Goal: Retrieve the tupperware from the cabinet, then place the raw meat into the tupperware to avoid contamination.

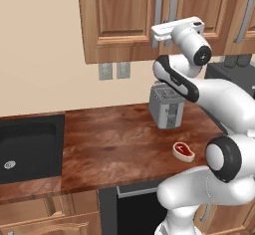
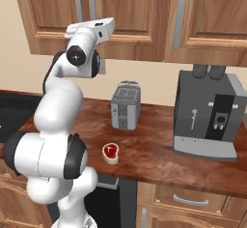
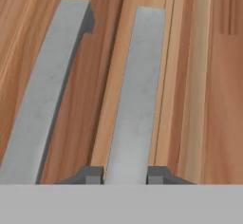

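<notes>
My arm (image 1: pixel 219 104) glossy white with rounded bulky segments, black bands and round black caps at my joints, boxy white hand, two small dark grey fingertips (image 3: pixel 92 174)

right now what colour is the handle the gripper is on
Plain grey, on a brown wood door; hand view shows the handle best.

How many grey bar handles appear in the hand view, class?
2: the right handle stands between the tips of the pincer; the left handle lies beside it. Others may be out of frame.

Even, soft light — rendered, slightly blurred
</notes>
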Controlling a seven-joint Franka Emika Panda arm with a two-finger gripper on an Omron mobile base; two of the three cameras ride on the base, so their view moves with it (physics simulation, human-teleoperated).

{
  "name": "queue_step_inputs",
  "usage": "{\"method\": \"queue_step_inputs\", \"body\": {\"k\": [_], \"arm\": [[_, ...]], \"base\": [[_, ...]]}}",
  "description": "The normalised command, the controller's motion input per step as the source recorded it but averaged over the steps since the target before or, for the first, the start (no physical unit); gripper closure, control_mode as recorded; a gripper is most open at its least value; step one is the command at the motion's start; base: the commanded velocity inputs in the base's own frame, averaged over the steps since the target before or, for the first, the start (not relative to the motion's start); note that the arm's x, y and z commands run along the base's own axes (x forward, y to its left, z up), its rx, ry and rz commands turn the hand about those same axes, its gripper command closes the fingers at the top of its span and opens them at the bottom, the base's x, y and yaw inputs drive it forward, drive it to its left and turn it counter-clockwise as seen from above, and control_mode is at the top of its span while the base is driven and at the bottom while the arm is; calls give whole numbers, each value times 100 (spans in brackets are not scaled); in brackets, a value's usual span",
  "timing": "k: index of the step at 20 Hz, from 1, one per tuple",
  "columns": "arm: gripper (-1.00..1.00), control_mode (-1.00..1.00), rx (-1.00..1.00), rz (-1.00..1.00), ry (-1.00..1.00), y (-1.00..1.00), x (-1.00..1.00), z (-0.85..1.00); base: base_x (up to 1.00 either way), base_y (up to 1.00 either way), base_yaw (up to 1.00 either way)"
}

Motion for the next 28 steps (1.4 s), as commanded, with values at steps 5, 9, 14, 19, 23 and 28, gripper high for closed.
{"method": "queue_step_inputs", "body": {"k": [5, 9, 14, 19, 23, 28], "arm": [[100, -100, 0, 0, 11, -5, -22, 0], [100, -100, -1, 0, 9, -8, -33, 0], [100, -100, 0, 0, 10, -10, -34, 0], [100, -100, -1, 0, 9, -13, -40, 0], [100, -100, 0, 0, 9, -19, -40, 0], [100, -100, 0, 0, 4, -25, -40, 0]], "base": [[0, 0, 0], [0, 0, 0], [0, 0, 0], [0, 0, 0], [0, 0, 0], [0, 0, 0]]}}
